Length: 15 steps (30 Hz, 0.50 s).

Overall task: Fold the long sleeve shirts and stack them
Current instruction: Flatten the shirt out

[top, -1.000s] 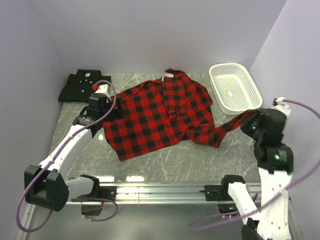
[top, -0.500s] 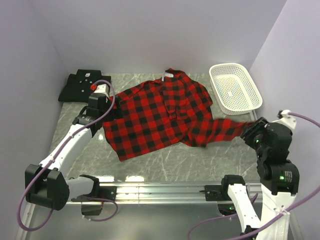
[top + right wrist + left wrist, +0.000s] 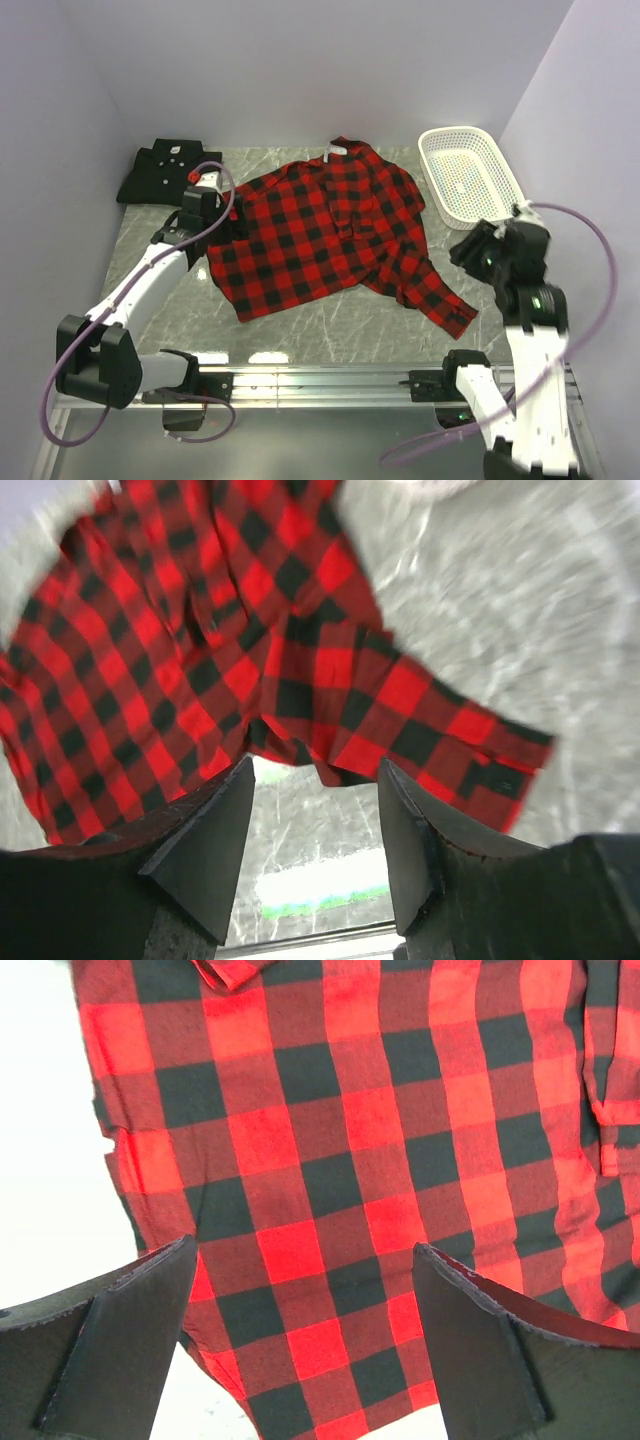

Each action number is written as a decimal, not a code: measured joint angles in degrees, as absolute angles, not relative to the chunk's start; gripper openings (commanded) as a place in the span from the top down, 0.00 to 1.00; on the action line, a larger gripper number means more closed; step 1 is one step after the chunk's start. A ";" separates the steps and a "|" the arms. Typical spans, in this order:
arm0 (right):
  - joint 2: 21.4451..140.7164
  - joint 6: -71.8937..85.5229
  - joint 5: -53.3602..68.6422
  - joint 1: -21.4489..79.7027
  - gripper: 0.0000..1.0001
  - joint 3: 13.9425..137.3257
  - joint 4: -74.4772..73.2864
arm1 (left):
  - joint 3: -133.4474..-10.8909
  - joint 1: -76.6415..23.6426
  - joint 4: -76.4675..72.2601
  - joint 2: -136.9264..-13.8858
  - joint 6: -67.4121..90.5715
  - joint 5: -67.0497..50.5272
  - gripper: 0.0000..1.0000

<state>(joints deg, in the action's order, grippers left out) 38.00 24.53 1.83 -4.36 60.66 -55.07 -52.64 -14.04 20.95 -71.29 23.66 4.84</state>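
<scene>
The plaid shirt (image 3: 330, 230) is being seen spread mid-frame on the desk (image 3: 300, 320), cut off in both wrist views and blurred in the right one. The black shirt (image 3: 165, 170) is lying folded at upper left. The left jaws are being held wide open, empty, over the plaid's left edge. The right jaws are parted and empty.

A grey marble-patterned table (image 3: 340, 320) sits boxed in by plain pale lavender walls, a back wall (image 3: 320, 70) at 12 o'clock and side walls at 9 and 3. An aluminium rail (image 3: 330, 380) runs along the 6 o'clock edge, where bright reflections (image 3: 265, 357) glint. A white mesh basket (image 3: 465, 180) stands at 2 o'clock.
</scene>
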 measured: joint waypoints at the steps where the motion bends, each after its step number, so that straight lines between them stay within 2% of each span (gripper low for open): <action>1: 40.49 24.58 3.01 -4.27 0.39 59.35 -53.25 | -52.64 -14.06 21.02 -71.79 23.81 4.32 0.05; 7: 57.47 26.17 7.64 -2.59 0.38 51.68 -40.42 | -51.33 -14.06 21.69 -73.36 27.24 1.34 0.04; 15: 75.66 28.01 7.92 6.00 0.38 53.43 -28.32 | -42.44 -14.06 19.92 -72.84 36.03 -1.96 0.05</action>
<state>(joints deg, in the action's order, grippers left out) 75.66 28.01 7.92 6.00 53.43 -28.32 -42.44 -14.06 19.92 -72.84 36.03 -1.96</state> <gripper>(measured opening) 0.620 0.950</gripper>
